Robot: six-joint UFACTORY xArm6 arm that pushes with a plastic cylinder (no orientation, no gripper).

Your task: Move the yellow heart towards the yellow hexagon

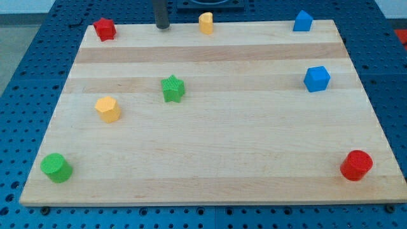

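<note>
The yellow heart [206, 23] sits at the board's top edge, a little right of the middle. The yellow hexagon [108, 109] lies at the left, about halfway down the board. My tip [163, 27] rests at the top edge, left of the yellow heart with a gap between them, and right of the red block [104, 28].
A green star [173, 88] lies between heart and hexagon. A green cylinder [56, 167] sits at bottom left, a red cylinder [356, 165] at bottom right. Two blue blocks, one [303, 21] at top right and one [317, 79] below it. The wooden board [210, 178] lies on a blue perforated table.
</note>
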